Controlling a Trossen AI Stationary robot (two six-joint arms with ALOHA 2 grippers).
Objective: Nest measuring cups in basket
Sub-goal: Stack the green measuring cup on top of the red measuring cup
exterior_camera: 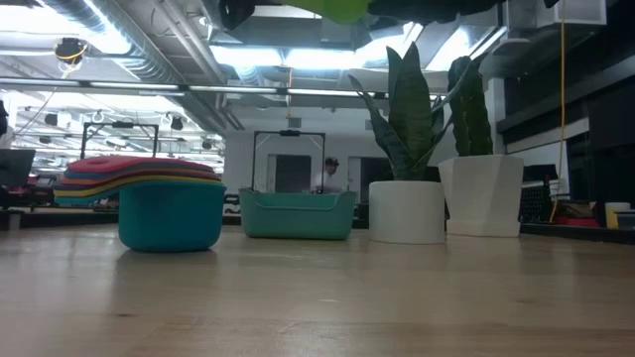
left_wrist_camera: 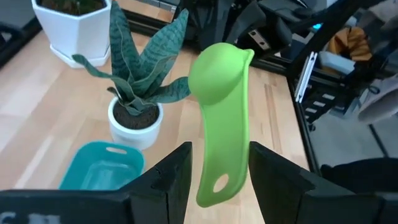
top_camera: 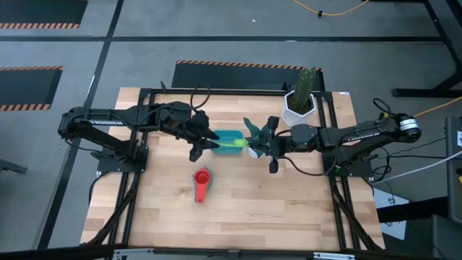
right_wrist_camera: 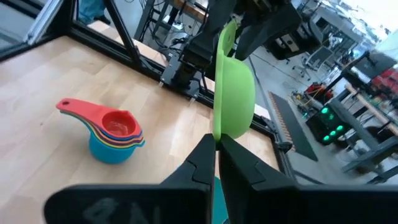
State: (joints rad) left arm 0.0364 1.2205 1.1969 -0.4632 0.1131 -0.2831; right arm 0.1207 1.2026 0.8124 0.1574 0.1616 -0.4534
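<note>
The left claw (left_wrist_camera: 217,180) was part open around the handle of a lime-green plastic measuring cup (left_wrist_camera: 221,93), held in the air at the centre of the high view above the shallow teal plastic basket (top_camera: 225,137). The right claw (right_wrist_camera: 216,163), closed, pinched the cup's rim. A nested stack of coloured cups (top_camera: 201,180), red on top, sat on the wooden bench (top_camera: 289,209) lower down.

The basket (top_camera: 225,137) sits just above the table's (top_camera: 289,209) middle. The stack of measuring cups (top_camera: 201,179) lies at its seven o'clock, apart from it. A leafy potted plant (top_camera: 254,133) stands just beside the basket at three o'clock. A cactus pot (top_camera: 299,105) stands at the plant's one o'clock, near the table's far edge.
</note>
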